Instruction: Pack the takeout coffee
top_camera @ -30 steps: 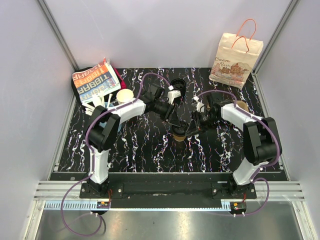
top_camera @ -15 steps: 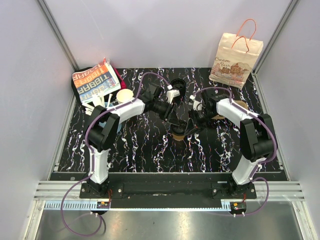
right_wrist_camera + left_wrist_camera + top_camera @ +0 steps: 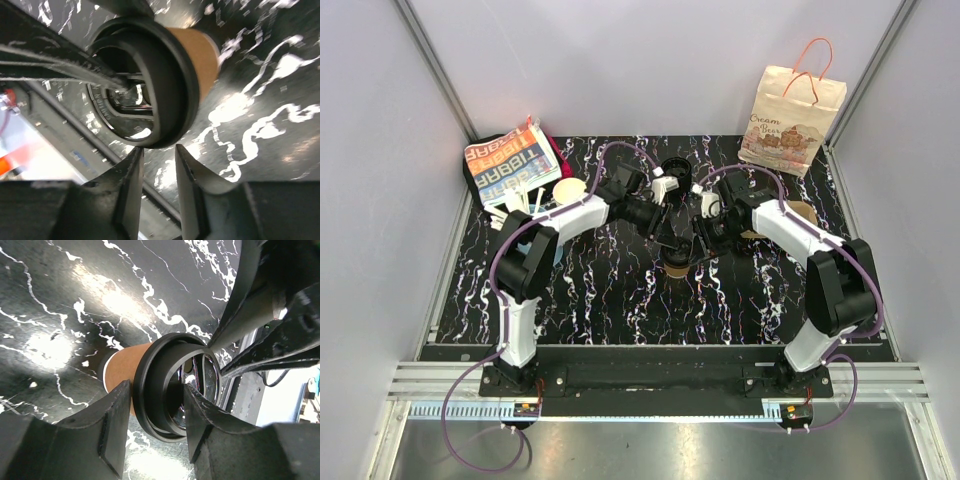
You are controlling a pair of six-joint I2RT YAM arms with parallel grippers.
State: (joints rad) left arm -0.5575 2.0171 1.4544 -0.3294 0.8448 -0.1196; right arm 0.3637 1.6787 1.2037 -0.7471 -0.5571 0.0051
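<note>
From above, I see the takeout coffee (image 3: 676, 265) standing upright mid-table (image 3: 580, 295). Left wrist: my left gripper (image 3: 157, 405) is open at its black lid (image 3: 144, 375). Right wrist: my right gripper (image 3: 159, 160) has its jaws slightly apart, the lid's rim just beyond the tips.

Matt kraft-paper takeout coffee (image 3: 120, 376), smooth black plastic lid (image 3: 148, 365) (tabletop (image 3: 60, 305) glossy).

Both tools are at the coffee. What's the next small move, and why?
Probably draw the right tool back a little. Its fingers stand apart just off the lid with nothing between them, while the left tool is open at that lid. Clearing the right tool would likely let the left arm grip and lift the coffee without bumping it.
</note>
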